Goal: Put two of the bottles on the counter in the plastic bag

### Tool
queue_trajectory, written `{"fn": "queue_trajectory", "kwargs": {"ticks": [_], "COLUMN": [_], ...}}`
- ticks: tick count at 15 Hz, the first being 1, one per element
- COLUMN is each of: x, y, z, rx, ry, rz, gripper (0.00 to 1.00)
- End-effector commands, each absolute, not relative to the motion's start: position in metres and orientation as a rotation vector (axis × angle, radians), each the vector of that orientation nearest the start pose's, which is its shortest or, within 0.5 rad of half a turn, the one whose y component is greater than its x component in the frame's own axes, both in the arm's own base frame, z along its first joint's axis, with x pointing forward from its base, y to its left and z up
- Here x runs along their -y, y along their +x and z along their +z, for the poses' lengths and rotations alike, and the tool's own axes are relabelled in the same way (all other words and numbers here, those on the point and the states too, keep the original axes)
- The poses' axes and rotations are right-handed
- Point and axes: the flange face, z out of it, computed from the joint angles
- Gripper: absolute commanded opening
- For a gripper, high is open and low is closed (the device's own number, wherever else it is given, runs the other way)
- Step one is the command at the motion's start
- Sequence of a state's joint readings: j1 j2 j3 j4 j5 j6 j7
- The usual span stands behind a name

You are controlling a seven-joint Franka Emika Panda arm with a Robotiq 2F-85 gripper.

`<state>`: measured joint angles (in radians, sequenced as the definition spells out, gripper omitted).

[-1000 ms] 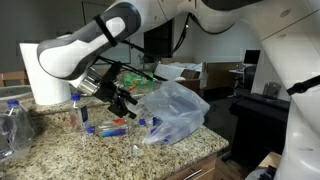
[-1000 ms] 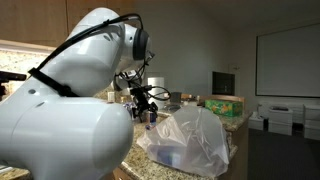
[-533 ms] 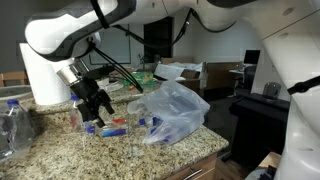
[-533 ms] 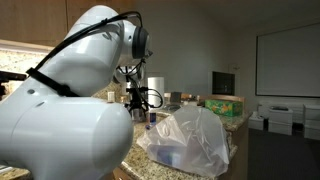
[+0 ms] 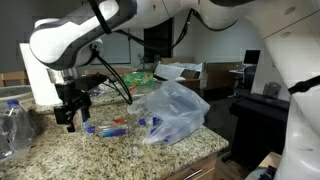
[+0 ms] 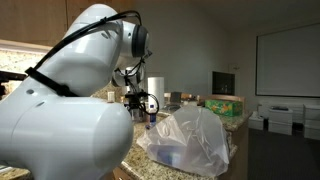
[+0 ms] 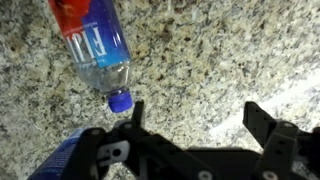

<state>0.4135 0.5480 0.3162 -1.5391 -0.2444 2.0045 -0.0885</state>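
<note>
Going left to right in an exterior view: the big ribbed bottle (image 5: pixel 12 128) sits at the far left edge, the paper towel roll (image 5: pixel 38 78) is behind the arm, and the gripper (image 5: pixel 72 117) hangs low over the counter (image 5: pixel 60 150). The small bottles (image 5: pixel 110 127) lie on their sides just right of it, and the plastic bag (image 5: pixel 178 108) is slumped right of center. You get the whole layout there, but the hand is too dark to read. From the exterior view behind the robot, the robot's white body (image 6: pixel 60 110) eats the left half. The gripper is tiny mid-frame, the bag fills the lower right, and a loose bottle on the granite shows just beside the gripper.

Only the wrist view settles the hand. The fingers (image 7: pixel 262 122) are spread wide along the bottom edge, with nothing but bare speckled stone between them.

It also gives the best look at one bottle (image 7: pixel 95 45) in the upper left. It's clear plastic with a red-and-blue label and a blue cap, flat on the counter, cap pointing down toward the bottom of the frame. That cap sits just above and slightly left of the left-hand fingertip, outside the gap, and I can't tell if they touch. A blurry blue patch shows at the lower left corner, and I can't tell what it is.
</note>
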Motion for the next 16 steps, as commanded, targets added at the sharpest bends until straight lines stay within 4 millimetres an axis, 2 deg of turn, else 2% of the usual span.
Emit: {"fn": "queue_trajectory", "kwargs": {"ticks": [1,5,9,11,16], "x": [-0.419,-0.415,-0.404,-0.398,-0.389], "y": [0.536,0.535,0.548,0.557,0.595], "z": [0.329,0.315,0.302,0.312,0.357], "rx": [1.445,1.445,1.415,1.402,1.421], "ry": [-2.865,-2.879,-2.922,-2.940,-2.982], "rz": [0.004,-0.035,-0.091,-0.130,-0.231], "gripper": [1.00,1.00,1.00,1.00,1.00]}}
